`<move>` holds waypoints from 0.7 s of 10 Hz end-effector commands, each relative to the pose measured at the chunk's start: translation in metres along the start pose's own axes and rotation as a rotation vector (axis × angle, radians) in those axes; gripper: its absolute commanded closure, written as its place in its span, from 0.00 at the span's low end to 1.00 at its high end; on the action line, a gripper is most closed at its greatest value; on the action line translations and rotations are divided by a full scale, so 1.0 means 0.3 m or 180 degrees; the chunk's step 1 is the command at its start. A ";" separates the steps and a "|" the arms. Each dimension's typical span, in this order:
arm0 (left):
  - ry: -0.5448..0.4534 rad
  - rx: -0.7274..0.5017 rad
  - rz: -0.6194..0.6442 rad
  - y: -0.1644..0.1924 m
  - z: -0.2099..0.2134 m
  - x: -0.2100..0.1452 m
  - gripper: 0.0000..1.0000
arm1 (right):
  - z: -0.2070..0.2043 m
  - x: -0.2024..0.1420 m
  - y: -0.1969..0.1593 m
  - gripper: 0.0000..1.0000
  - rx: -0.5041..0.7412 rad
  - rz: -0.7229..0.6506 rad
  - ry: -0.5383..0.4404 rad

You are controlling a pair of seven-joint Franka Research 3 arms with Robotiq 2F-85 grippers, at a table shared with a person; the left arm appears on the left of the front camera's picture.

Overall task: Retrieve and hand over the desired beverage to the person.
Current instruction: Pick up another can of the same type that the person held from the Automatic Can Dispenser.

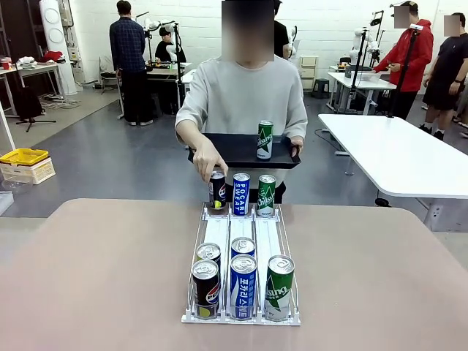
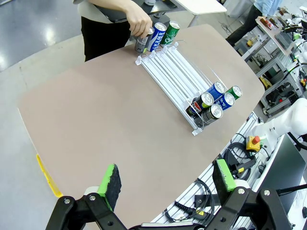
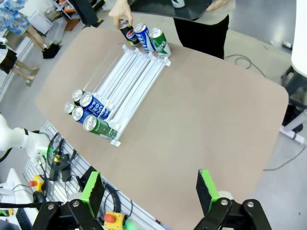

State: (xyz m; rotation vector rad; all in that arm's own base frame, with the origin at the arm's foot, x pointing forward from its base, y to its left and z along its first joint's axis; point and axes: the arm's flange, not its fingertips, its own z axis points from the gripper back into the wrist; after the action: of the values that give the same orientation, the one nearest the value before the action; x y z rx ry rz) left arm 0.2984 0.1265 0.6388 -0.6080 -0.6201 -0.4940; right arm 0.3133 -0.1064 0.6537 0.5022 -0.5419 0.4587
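L gripper (image 2: 167, 179): jaws spread wide, nothing btwn green pads (image 2: 110, 184), high over table (image 2: 96, 124), touching nothing. R gripper (image 3: 149, 189): likewise spread wide & empty, above table's near edge. Further out, mid-table: clear rack (image 1: 217, 232), 3 lanes running from robot side to person side. At rack's near end, front row, upright, side by side: black Pepsi can (image 1: 205, 289) in left lane, blue Pocari can (image 1: 243, 285) in mid lane, green Chilsung can (image 1: 278, 287) in right lane. Just behind, up against the front ones: 2nd black can (image 1: 208, 254) & 2nd blue can (image 1: 243, 247). Bare white lanes past those. At rack's far end, another row of 3 in same colour order: far black can (image 1: 217, 190), far blue can (image 1: 240, 194), far green can (image 1: 267, 194). Beyond rack, at far table edge: person (image 1: 241, 95) in light grey sweatshirt, standing, w/ one hand (image 1: 207, 161) down on top of far black can, fingers on its rim. At other hand (image 1: 296, 144): black tray (image 1: 234, 150), held level in front of body, w/ tray can (image 1: 265, 140), green, upright on it. Both grippers well apart from rack, cans & person.
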 end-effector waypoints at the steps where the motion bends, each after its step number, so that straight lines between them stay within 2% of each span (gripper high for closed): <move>1: -0.0042 -0.0048 -0.0066 0.003 0.002 -0.006 0.00 | -0.003 0.003 0.001 0.00 0.0028 0.0018 -0.0031; 7: -0.0042 -0.0048 -0.0066 0.003 0.002 -0.006 0.00 | -0.003 0.003 0.001 0.00 0.0028 0.0018 -0.0031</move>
State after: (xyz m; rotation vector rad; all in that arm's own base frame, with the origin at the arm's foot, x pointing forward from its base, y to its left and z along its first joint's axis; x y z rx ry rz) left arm 0.2984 0.1265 0.6388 -0.6079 -0.6202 -0.4943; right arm 0.3133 -0.1064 0.6537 0.5021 -0.5420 0.4587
